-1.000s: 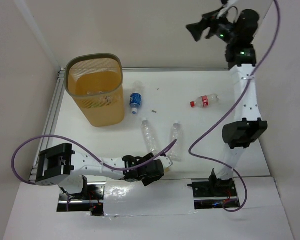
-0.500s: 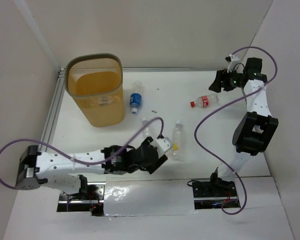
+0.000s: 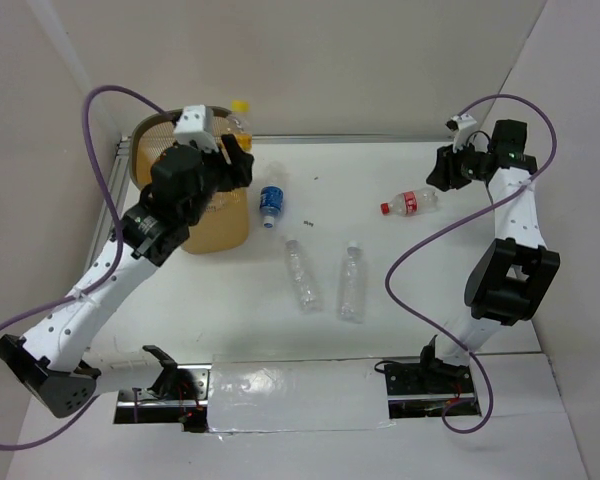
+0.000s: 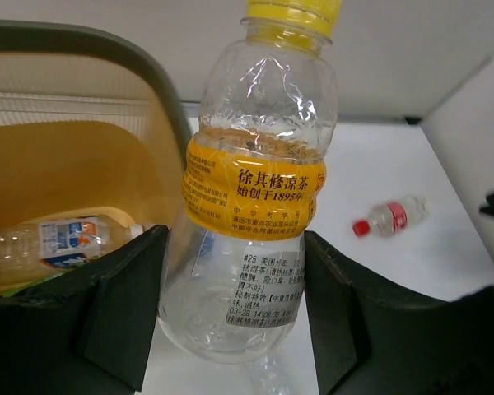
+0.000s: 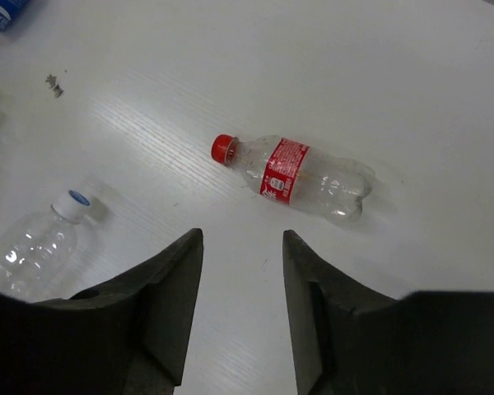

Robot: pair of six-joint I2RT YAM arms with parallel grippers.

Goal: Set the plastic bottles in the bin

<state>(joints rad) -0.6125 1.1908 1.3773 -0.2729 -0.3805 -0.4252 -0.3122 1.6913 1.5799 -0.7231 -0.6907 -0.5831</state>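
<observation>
My left gripper (image 3: 227, 152) is shut on a clear bottle with a yellow label and yellow cap (image 3: 239, 118) (image 4: 251, 189). It holds the bottle upright above the back right corner of the orange mesh bin (image 3: 218, 226). The bin's grey rim (image 4: 107, 49) passes just left of the bottle, and a blue-labelled bottle (image 4: 66, 243) lies inside. My right gripper (image 3: 433, 178) (image 5: 243, 239) is open and empty. It hovers just behind a red-capped, red-labelled bottle (image 3: 410, 202) (image 5: 296, 177) lying on the table.
A blue-labelled bottle (image 3: 271, 203) lies right of the bin. Two clear bottles (image 3: 300, 272) (image 3: 352, 282) lie mid-table, one with a white cap (image 5: 72, 200). Walls close in at left, back and right. Purple cables loop over both arms.
The left arm swung up from the table's front to the bin with the yellow bottle in its grip. The right arm came down from high to the red-labelled bottle, and its jaws narrowed.
</observation>
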